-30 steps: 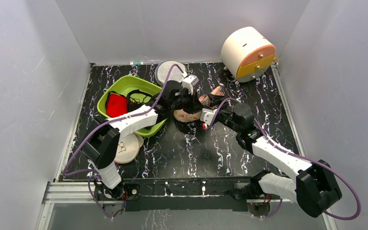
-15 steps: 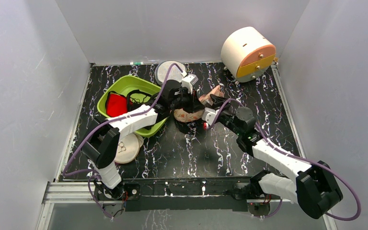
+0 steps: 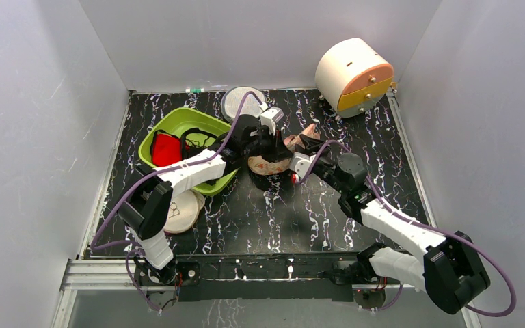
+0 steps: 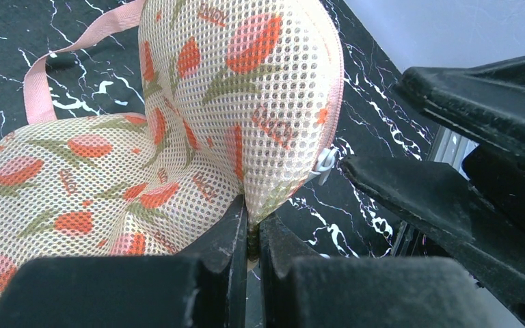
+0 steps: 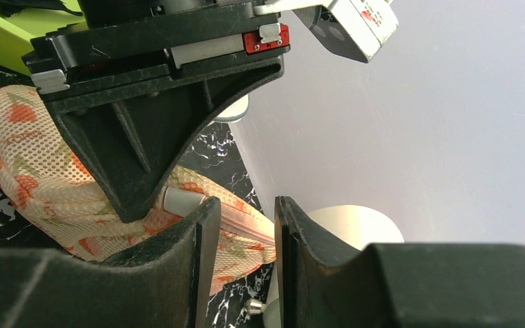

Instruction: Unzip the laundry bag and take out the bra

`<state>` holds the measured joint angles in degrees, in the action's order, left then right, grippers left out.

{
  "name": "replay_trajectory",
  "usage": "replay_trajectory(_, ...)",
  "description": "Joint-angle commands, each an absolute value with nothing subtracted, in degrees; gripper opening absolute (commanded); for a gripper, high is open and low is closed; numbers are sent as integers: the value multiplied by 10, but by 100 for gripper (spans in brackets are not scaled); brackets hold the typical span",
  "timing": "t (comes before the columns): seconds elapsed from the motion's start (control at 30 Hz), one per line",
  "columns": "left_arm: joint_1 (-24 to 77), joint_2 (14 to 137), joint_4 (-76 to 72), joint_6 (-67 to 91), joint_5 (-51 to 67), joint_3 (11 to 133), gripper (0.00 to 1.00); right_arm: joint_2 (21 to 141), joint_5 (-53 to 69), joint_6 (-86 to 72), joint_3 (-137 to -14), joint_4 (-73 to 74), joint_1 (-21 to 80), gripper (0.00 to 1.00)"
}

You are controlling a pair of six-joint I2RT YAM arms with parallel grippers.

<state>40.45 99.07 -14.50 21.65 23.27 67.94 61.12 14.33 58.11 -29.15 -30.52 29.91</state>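
The laundry bag (image 3: 271, 165) is a beige mesh pouch with red-orange print, held up above mid-table; its zip is closed. In the left wrist view, my left gripper (image 4: 249, 222) is shut on a fold of the bag (image 4: 178, 116) near its rim. The zip pull (image 4: 325, 162) hangs just right of the jaws. In the top view the left gripper (image 3: 265, 152) sits over the bag. My right gripper (image 3: 305, 142) is open at the bag's right end. In the right wrist view (image 5: 241, 236) the pink zip seam (image 5: 243, 225) runs between its jaws, untouched. No bra shows in the bag.
A green basin (image 3: 208, 121) at the left holds a bright red garment (image 3: 166, 149) and a black bra (image 3: 198, 140). A round grey mesh disc (image 3: 238, 101) lies behind, a cream disc (image 3: 181, 210) in front. A cream-and-orange drum (image 3: 353, 74) stands back right.
My right gripper has hardly moved from the bag's right end. My left gripper has kept its hold on the bag.
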Motion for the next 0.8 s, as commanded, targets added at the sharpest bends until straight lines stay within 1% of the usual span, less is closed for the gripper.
replay_trajectory(0.0, 403, 985, -144, 214, 240, 705, 0, 592, 156, 552, -294, -312, 301, 33)
replay_trajectory(0.1, 403, 984, -142, 211, 235, 705, 0, 570, 192, 525, -308, -228, 301, 34)
replay_trajectory(0.2, 403, 983, -139, 208, 232, 706, 0, 553, 173, 468, -318, -173, 301, 34)
replay_trajectory(0.27, 403, 981, -139, 208, 233, 706, 0, 532, 160, 460, -296, -187, 301, 37)
replay_trajectory(0.37, 403, 979, -142, 212, 240, 706, 0, 518, 151, 493, -256, -241, 301, 43)
replay_trajectory(0.57, 403, 983, -144, 214, 246, 705, 0, 579, 140, 569, -298, -242, 300, 45)
replay_trajectory(0.77, 403, 984, -143, 214, 255, 708, 0, 614, 123, 586, -310, -294, 300, 45)
